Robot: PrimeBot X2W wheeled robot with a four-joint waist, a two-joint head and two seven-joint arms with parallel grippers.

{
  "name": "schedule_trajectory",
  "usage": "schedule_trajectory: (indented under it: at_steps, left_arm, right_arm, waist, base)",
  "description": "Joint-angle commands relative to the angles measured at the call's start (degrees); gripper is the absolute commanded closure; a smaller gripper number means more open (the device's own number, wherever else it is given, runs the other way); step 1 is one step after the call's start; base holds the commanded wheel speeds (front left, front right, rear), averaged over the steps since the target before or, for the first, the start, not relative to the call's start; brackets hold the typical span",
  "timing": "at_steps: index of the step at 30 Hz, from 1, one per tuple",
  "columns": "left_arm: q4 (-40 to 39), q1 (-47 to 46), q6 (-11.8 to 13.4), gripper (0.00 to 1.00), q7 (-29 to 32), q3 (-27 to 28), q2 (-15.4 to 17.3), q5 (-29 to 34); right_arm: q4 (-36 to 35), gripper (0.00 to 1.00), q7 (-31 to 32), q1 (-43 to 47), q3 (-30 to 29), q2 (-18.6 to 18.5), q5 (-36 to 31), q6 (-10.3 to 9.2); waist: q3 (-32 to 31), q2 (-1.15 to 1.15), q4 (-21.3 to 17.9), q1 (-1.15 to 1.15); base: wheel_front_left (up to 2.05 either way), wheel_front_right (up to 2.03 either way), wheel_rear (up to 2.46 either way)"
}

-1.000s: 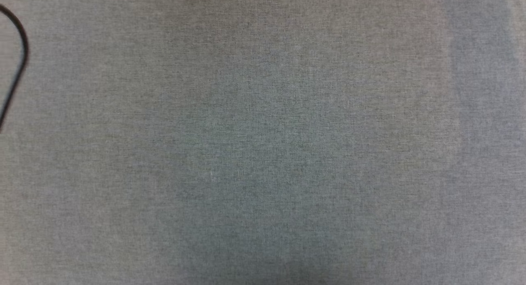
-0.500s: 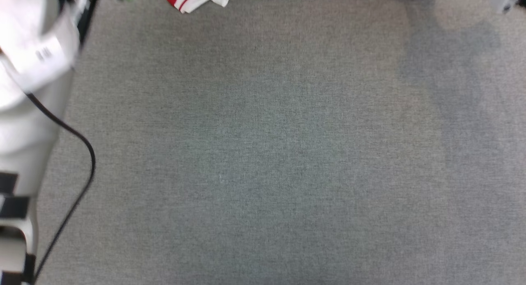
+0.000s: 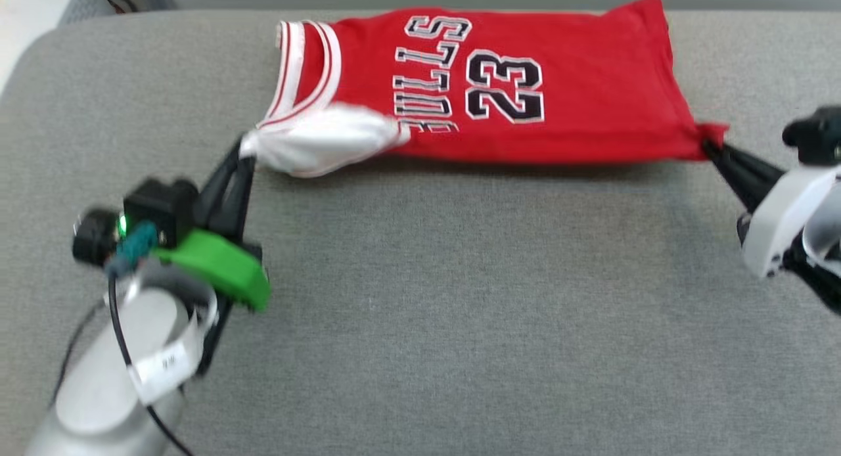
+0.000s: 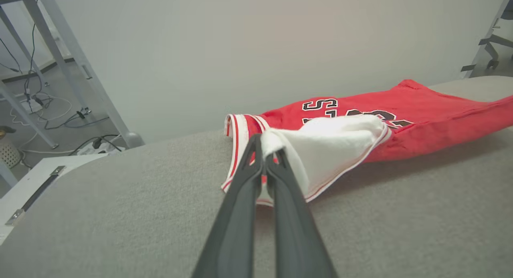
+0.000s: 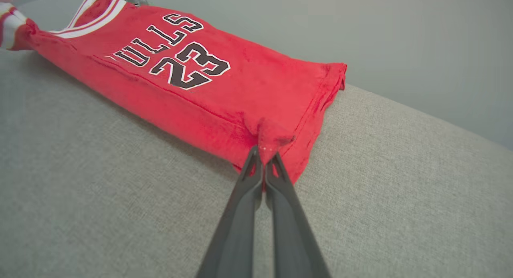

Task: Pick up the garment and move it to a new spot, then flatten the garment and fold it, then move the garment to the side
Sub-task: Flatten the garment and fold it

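Garment, a red jersey, lay front-up along the far edge of the grey woven pad, neck toward the robot's left, black lettering readable. Left gripper had its jaws pinched together on the white near sleeve. Right gripper was clamped on the near hem corner. The near long edge was raised and taut between them, with a shadow underneath; the far side rested on the pad.

My read: placing/flattening step, fold not yet begun. Could not tell where the far sleeve was.

Next move likely calls for:
- drawing the jersey toward the pad's middle, since it sat right at the far edge
- matched pull on both arms so it doesn't skew
- lowering the near edge flat before letting go
- spreading out the bunched sleeve

The pad was seamless, with rounded corners and a lot of bare area near the robot. A plain pale wall stood behind it. Off the left end were grey metal frame legs, loose cables on the floor, and a white panel.
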Motion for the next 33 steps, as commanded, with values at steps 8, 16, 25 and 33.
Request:
schedule_trajectory:
  at_steps: [8,16,25,33]
  left_arm:
    - [-6.7,18.9,4.2,1.0,0.4,-0.9,2.5,-3.8]
    - [-10.5,31.2,4.4,1.0,3.3,-3.8,4.3,-6.8]
    - [-14.1,40.1,4.0,1.0,6.9,-6.5,5.8,-10.7]
    - [-15.4,42.4,2.9,1.0,8.8,-7.6,6.3,-13.0]
  right_arm:
    - [-4.4,1.0,-2.8,14.3,0.5,-3.4,1.5,-0.04]
    - [-7.6,1.0,-4.1,27.5,-1.6,-5.0,2.2,-0.04]
    - [-12.1,1.0,-2.2,39.6,-5.8,-7.8,1.0,-0.04]
    - [-17.7,1.0,3.3,48.2,-12.9,-10.2,1.7,-0.04]
  waist:
    - [-8.9,0.0,2.1,0.01]
    - [-13.5,0.0,2.9,0.01]
    - [-16.1,0.0,2.6,0.01]
    - [-16.0,0.0,2.9,0.01]
  base:
    - [0.0,0.0,0.0]
    - [0.0,0.0,0.0]
    - [0.0,0.0,0.0]
    - [0.0,0.0,0.0]
